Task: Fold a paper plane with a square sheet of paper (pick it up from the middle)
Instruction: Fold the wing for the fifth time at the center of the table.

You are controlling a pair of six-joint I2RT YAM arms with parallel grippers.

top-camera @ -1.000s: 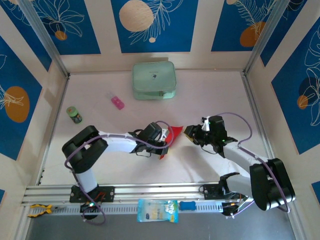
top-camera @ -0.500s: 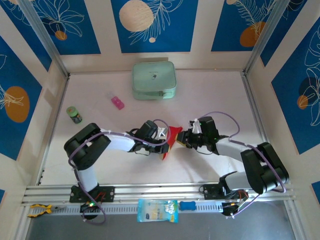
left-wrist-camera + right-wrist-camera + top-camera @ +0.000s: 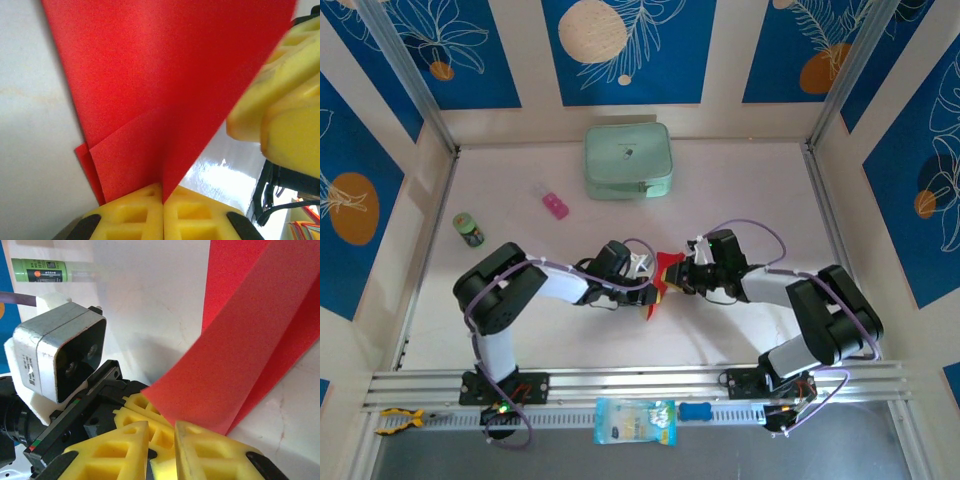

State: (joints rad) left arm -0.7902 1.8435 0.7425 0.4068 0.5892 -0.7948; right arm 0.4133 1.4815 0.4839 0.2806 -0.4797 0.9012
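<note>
One pale table point(image 3: 740, 190) lies under everything, and my two arms reach in over it from the near edge, meeting near its middle. One pale green case point(image 3: 628, 160) sits at the far side, well apart from my work. One blue packet point(image 3: 634, 420) lies on the front rail between my bases, with one small blue piece point(image 3: 695, 411) just beside it and one yellow-handled tool point(image 3: 398, 418) at the rail's left end.

There is one red sheet of paper point(image 3: 165, 75), folded into layers with a sharp lower corner, held up between my two wrists above the middle of the table. My left gripper point(image 3: 162, 197) is clamped on its lower edge, the yellow pads pressed flat together with the paper rising out of the seam. My right gripper point(image 3: 161, 437) has its pads nearly together, a narrow slit between them, at the sheet's opposite edge; I cannot tell whether the paper is pinched there.

One green bottle point(image 3: 469, 229) stands near the left wall, and one small pink block point(image 3: 555, 205) lies between it and the case.
</note>
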